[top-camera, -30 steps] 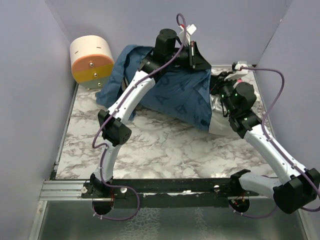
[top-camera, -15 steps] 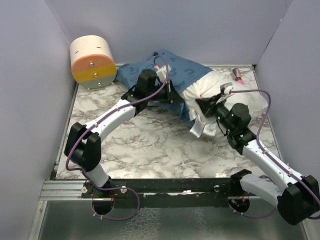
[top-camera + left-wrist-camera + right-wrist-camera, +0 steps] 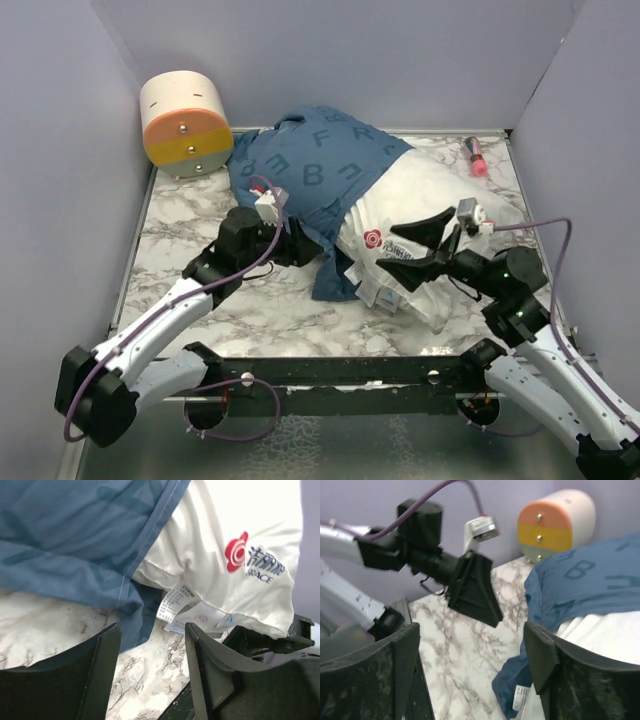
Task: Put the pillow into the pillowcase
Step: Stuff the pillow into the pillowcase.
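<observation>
On the marble-pattern table [image 3: 190,225], back right, we see the pillow [image 3: 440,195] lying flat, its far-left part inside the pillowcase [image 3: 320,165] and the near end bare. A second ago both arms had the bundle lifted at the back wall. Now it is set down, and both have let go and pulled back toward us. The left gripper [image 3: 152,680] is partly open and empty, just short of the case's hemmed corner. The right gripper [image 3: 472,670] is spread wide, also empty, over the bare end. We judge the job roughly half done: the case needs regripping and pulling over the rest. The case is thin dark blue cloth, limp, with darker letters. The pillow is plump, white and wrinkled, with a red logo [image 3: 235,552] and paper-like care tags [image 3: 175,605].
</observation>
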Controlling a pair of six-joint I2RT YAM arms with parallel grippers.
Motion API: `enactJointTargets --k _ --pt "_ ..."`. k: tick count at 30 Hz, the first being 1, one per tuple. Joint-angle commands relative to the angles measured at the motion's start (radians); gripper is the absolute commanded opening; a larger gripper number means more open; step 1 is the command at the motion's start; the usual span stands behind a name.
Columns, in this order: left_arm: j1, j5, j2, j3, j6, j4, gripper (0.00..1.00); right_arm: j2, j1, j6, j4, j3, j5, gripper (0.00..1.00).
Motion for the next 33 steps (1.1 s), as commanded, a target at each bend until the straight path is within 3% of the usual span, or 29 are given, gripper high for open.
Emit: enactJointTargets --k 1,4,9,13,16,19,25,33 --pt "0.005 -0.129 -0.212 -0.027 0.097 -0.108 0.63 0.003 0.000 -0.039 -0.214 0.153 0.222 0.88" --pt "0.005 -0.152 -0.281 0.010 0.128 -0.095 0.68 0.047 -0.001 -0.054 -0.312 0.196 0.422 0.91" --pt "-0.048 -0.204 -0.086 0.240 0.205 -0.165 0.68 0.096 -0.012 -0.036 -0.350 0.200 0.518 0.90" --pt "-0.253 -0.453 0.086 0.416 0.375 -0.197 0.69 0.113 -0.038 -0.034 -0.391 0.212 0.586 0.89" --pt "-0.295 -0.563 0.227 0.553 0.492 -0.229 0.69 0.123 -0.066 -0.020 -0.417 0.219 0.606 0.88" --pt "-0.295 -0.636 0.360 0.692 0.589 -0.252 0.69 0.129 -0.127 -0.001 -0.435 0.211 0.583 0.88" --pt "-0.296 -0.682 0.584 0.904 0.655 -0.304 0.69 0.180 -0.360 0.026 -0.427 0.177 0.358 0.87" --pt "-0.295 -0.670 0.717 1.002 0.653 -0.368 0.68 0.220 -0.368 0.022 -0.408 0.140 0.348 0.86"
